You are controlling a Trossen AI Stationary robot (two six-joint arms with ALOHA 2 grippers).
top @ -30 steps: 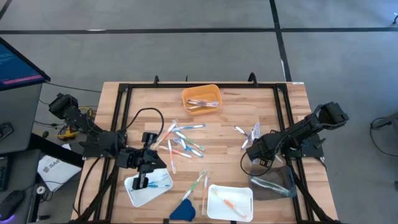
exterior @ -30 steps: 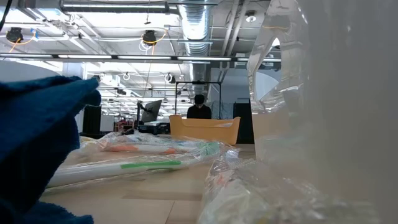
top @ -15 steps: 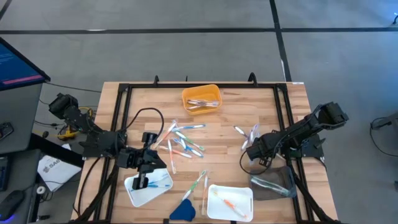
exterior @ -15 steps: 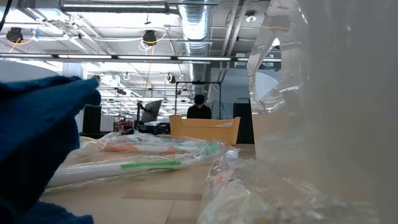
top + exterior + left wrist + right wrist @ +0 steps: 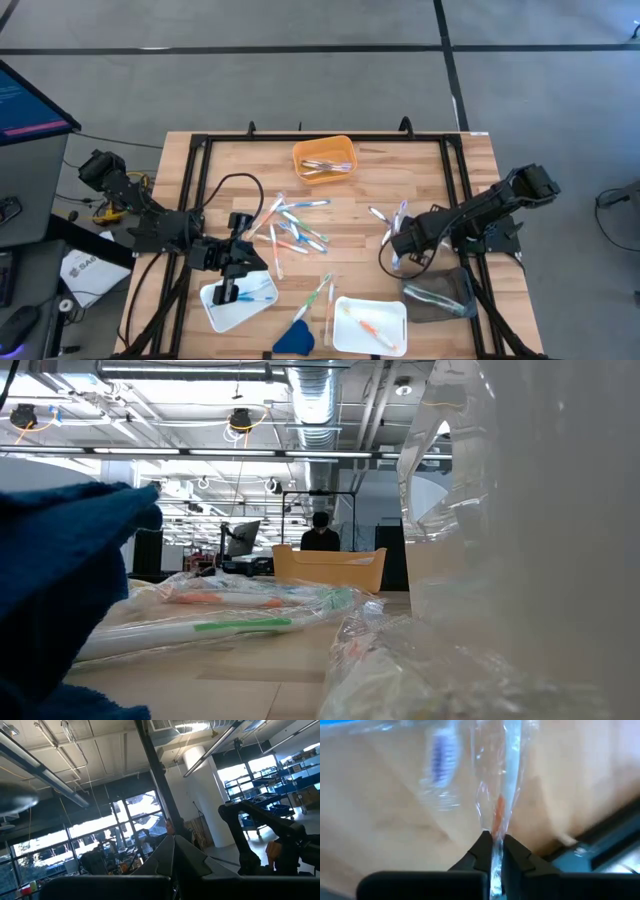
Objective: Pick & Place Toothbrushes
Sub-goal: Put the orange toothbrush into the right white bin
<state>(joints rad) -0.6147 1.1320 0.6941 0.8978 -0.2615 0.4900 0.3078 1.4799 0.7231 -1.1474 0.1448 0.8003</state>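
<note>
So the right gripper [image 5: 397,240] is down on the right half of the wooden table [image 5: 370,175], and its fingers are pinched tight on a wrapped toothbrush [image 5: 501,795]. In the right wrist view the clear wrapper with an orange streak runs straight out from between the two dark fingertips [image 5: 481,846], so it's clamped at one end and the rest sticks out ahead. Another wrapped brush with a blue-bristled head [image 5: 439,755] lies just beside it on the wood. The main scatter of toothbrushes [image 5: 290,228] sits mid-table, well apart from that gripper, with more in the orange tray [image 5: 324,158] at the far edge and one in the white tray [image 5: 370,323] up front. The left gripper [image 5: 228,292] is shut, parked over the other white tray [image 5: 237,298] with a blue brush in it.
</note>
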